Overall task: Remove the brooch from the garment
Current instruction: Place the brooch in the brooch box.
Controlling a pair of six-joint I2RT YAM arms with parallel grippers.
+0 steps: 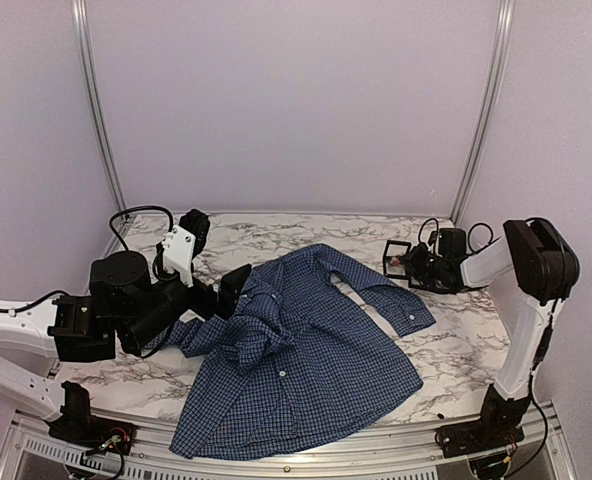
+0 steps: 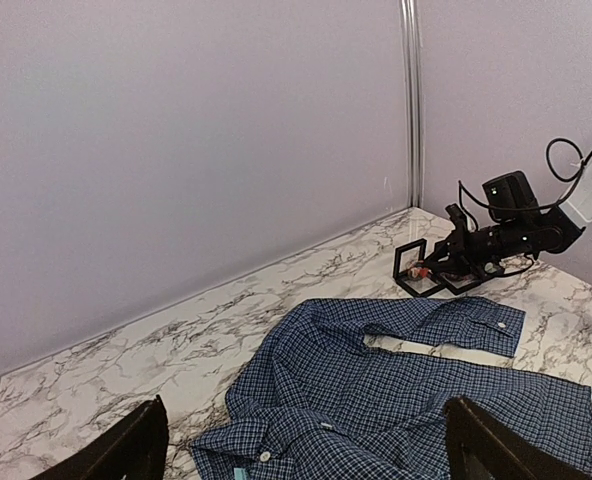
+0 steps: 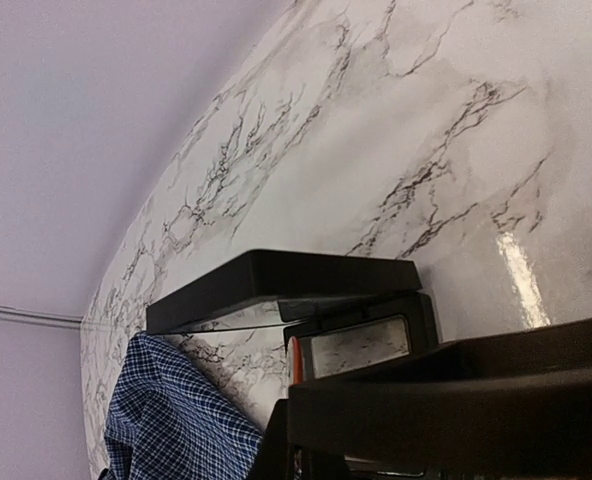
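The dark blue checked shirt (image 1: 306,360) lies spread on the marble table, collar toward the left; it also shows in the left wrist view (image 2: 416,390) and the right wrist view (image 3: 176,420). My left gripper (image 1: 221,295) hovers wide open over the collar (image 2: 304,405), holding nothing. My right gripper (image 1: 404,264) reaches into a small black open-frame box (image 1: 394,246) beyond the far sleeve. A small red brooch (image 2: 422,270) sits at its fingertips inside the box, and the gripper looks shut on it. In the right wrist view only a red sliver of the brooch (image 3: 294,360) shows.
The black frame box (image 2: 408,250) stands at the back right of the table, just past the sleeve cuff (image 1: 413,317). Plain walls with metal rails (image 1: 481,110) enclose the table on three sides.
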